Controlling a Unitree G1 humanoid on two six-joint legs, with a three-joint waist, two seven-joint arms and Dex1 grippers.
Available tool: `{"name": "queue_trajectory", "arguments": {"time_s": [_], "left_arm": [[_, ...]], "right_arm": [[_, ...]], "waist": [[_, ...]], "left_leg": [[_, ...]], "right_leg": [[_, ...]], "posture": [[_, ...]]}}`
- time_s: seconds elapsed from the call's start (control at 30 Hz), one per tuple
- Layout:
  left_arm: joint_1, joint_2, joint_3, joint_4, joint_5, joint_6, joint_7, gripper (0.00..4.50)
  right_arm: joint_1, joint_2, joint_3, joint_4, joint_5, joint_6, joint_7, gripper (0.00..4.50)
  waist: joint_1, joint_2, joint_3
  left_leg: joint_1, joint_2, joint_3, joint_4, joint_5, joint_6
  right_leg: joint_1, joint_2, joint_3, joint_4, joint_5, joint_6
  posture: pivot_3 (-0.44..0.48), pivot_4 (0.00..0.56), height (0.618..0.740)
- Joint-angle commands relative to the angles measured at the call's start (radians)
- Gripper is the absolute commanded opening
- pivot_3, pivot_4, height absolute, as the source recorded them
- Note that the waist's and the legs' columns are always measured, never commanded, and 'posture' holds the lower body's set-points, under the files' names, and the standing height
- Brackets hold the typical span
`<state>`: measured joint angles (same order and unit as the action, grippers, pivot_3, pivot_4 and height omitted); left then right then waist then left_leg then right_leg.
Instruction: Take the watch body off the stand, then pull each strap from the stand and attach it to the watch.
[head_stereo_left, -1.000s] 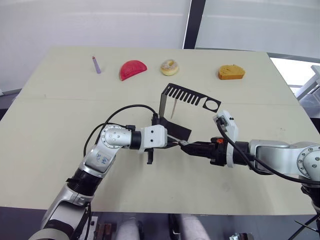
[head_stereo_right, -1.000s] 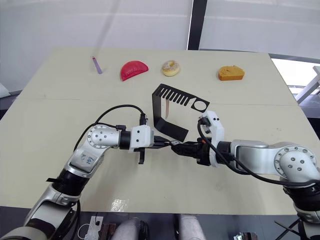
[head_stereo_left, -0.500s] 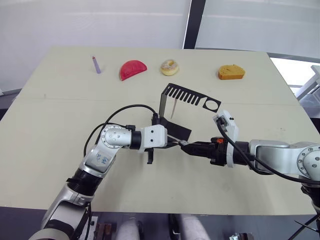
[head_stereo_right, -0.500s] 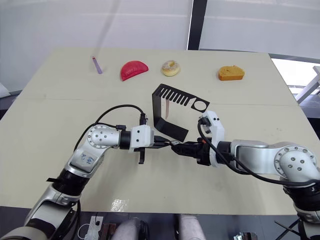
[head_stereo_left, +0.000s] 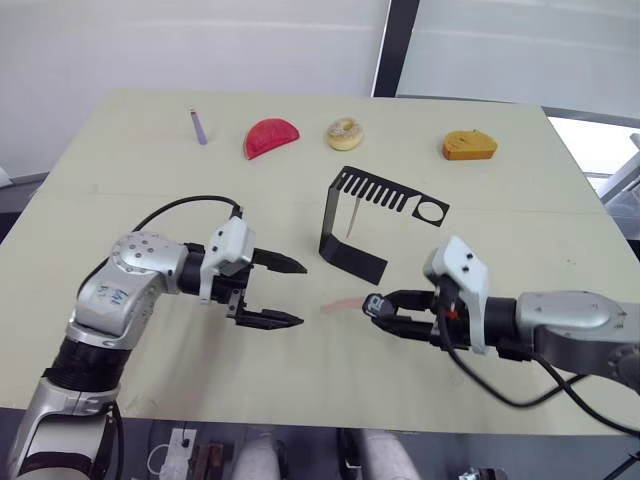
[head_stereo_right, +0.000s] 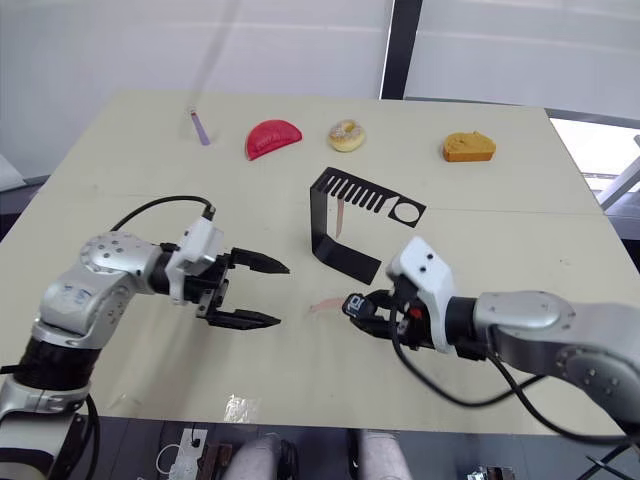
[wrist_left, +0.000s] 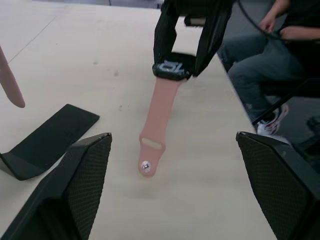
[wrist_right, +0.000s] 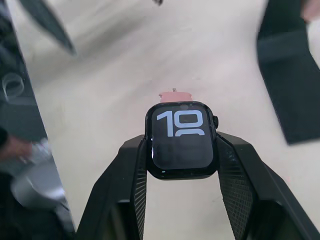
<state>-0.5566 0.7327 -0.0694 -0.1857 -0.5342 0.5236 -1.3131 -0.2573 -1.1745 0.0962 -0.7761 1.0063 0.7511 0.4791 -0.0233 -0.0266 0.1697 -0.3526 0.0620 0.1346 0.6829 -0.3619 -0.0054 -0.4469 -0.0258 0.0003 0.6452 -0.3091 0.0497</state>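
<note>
Now watch body between right hand fingers, seemingly strapped

Bright, even daylight is washing the table; shadows are lying soft and faint beneath the stand. In the right wrist view the watch body is showing sharp while the background is blurring.
</note>
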Motion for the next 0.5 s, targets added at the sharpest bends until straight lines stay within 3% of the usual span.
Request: {"name": "queue_trajectory", "arguments": {"time_s": [0.03,0.2,0.5], "left_arm": [[-0.019,-0.009,0.008,-0.039,-0.027,-0.013,-0.006,4.44],[0.018,-0.015,-0.013,-0.081,-0.011,-0.071,-0.016,4.44],[0.053,-0.013,0.001,-0.111,-0.009,-0.096,0.029,4.44]], "right_arm": [[0.081,-0.005,0.009,-0.007,-0.27,-0.229,0.183,1.49],[0.121,0.078,-0.022,0.039,-0.359,-0.325,0.264,1.49],[0.108,0.142,-0.025,0.069,-0.427,-0.333,0.349,1.49]], "waist": [[-0.001,0.0,0.0],[-0.009,0.0,0.0],[-0.005,0.0,0.0]], "left_leg": [[0.0,0.0,0.0,0.0,0.0,0.0],[0.001,0.0,0.002,0.001,0.0,0.0],[0.002,-0.001,0.002,0.001,0.0,-0.001]], "right_leg": [[0.0,0.0,0.0,-0.001,0.0,0.0],[0.0,0.0,0.002,0.002,0.0,0.0],[0.0,0.001,0.002,0.004,0.0,-0.001]], "posture": [[0.0,0.15,0.737],[0.0,0.15,0.737],[0.0,0.15,0.737]]}}
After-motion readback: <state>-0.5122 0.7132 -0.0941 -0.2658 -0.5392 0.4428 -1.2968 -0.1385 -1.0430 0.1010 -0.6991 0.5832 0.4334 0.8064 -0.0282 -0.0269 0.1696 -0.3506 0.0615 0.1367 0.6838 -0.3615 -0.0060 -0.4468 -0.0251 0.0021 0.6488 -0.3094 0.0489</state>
